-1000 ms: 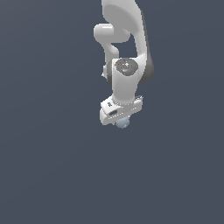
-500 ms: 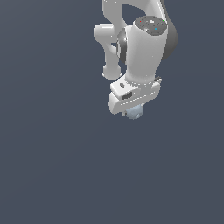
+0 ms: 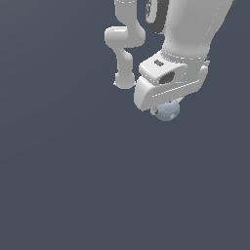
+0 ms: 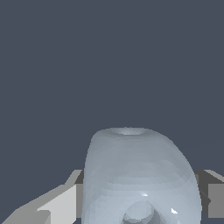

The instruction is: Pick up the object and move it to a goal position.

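Gripping the ball [image 3: 167,111], my gripper [image 3: 166,108] has its jaws closed against it from either side; in the wrist view the ball [image 4: 138,175] fills the space between the two fingers [image 4: 57,205], with a pale finger showing on each flank and no gap I can see. The ball is pale blue-grey, with a small dimple at its far end and a round hollow nearer the camera. From the exterior view only its lower part pokes out beneath the white gripper body, so the fingers themselves are mostly hidden there.

I see the ball held up off the ground, hanging under the hand with nothing touching it from below. It sits towards the exterior view's right, in the upper half of the picture.

Moving outward, the gripper body is a blocky white housing with a dark oval recess on its face. Above it the thick white wrist section of the arm [image 3: 195,29] rises out of the top edge of the view, close to the camera. Farther back and to the exterior view's left, the thinner links of the same arm bend down to a small base [image 3: 124,80], well apart from the ball.

The ground [image 3: 63,171] is a flat, plain dark slate-grey all around, the same in both views.
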Controlling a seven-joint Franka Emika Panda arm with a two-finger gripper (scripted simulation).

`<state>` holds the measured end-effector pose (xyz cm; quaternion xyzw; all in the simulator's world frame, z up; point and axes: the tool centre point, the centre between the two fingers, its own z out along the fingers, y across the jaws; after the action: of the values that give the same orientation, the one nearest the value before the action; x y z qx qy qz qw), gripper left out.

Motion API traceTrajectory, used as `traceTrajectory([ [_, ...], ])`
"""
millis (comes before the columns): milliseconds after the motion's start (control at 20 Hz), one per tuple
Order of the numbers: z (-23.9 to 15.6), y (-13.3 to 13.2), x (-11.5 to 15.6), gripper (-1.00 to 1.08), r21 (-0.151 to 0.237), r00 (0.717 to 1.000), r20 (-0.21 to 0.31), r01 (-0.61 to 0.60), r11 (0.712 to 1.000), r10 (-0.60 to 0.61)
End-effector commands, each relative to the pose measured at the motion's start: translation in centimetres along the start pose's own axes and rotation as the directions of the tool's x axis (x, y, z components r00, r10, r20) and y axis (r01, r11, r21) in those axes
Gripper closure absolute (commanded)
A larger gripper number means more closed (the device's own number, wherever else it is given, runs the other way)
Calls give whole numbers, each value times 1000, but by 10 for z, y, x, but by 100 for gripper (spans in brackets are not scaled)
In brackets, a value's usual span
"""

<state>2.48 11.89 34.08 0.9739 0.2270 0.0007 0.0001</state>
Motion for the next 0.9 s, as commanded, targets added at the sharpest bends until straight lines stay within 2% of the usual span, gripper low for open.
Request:
traceTrajectory([
  [0, -19, -5, 7, 108, 0, 1000, 1, 0, 1000, 0],
  [400, -64, -15, 25, 108, 1, 1000, 1, -1, 1000, 1],
  [850, -85, -20, 35, 108, 1, 1000, 1, -1, 1000, 1],
])
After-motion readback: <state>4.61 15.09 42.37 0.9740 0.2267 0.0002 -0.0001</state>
